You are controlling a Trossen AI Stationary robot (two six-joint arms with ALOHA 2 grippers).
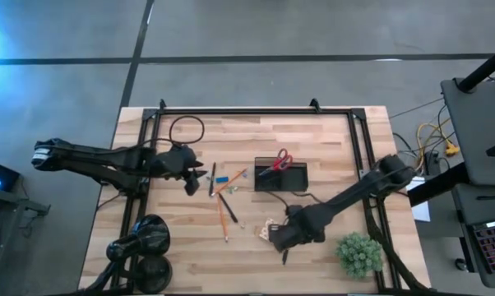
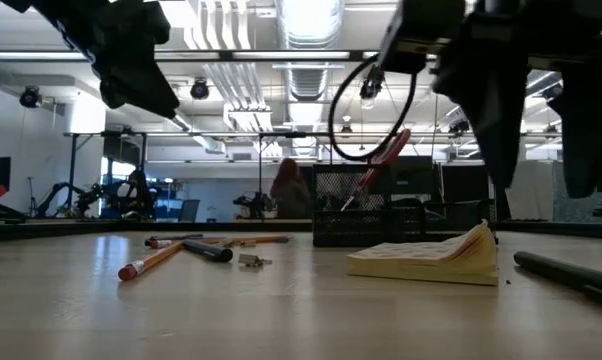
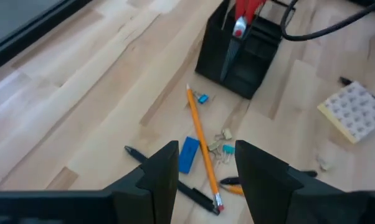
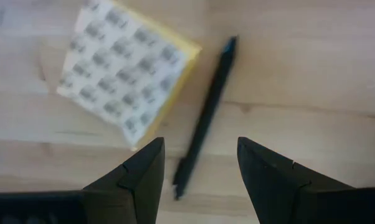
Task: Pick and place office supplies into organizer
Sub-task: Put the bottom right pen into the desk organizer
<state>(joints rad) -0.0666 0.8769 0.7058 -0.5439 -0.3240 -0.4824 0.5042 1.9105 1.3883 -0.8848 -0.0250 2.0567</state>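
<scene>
My left gripper [image 1: 194, 179] hangs open above the loose supplies left of the organizer. In its wrist view [image 3: 206, 152] a blue piece [image 3: 189, 154], an orange pencil [image 3: 202, 143] and a dark pen [image 3: 175, 182] lie flat on the wood below the fingers. The dark organizer [image 1: 280, 176] stands mid-table, with the red-handled scissors [image 1: 277, 160] upright in it. My right gripper [image 1: 279, 241] hovers open near the table's near edge. Beneath it [image 4: 200, 149] lie a black pen [image 4: 206, 115] and the yellowish note pad [image 4: 128, 81]. Neither gripper touches anything.
A green spiky plant ball [image 1: 358, 253] sits at the near right corner, and a black round lamp-like object [image 1: 145, 247] at the near left. More pencils [image 1: 224, 215] lie left of the note pad [image 1: 270, 231]. A black cable loop [image 1: 186, 129] arches in the air by my left gripper.
</scene>
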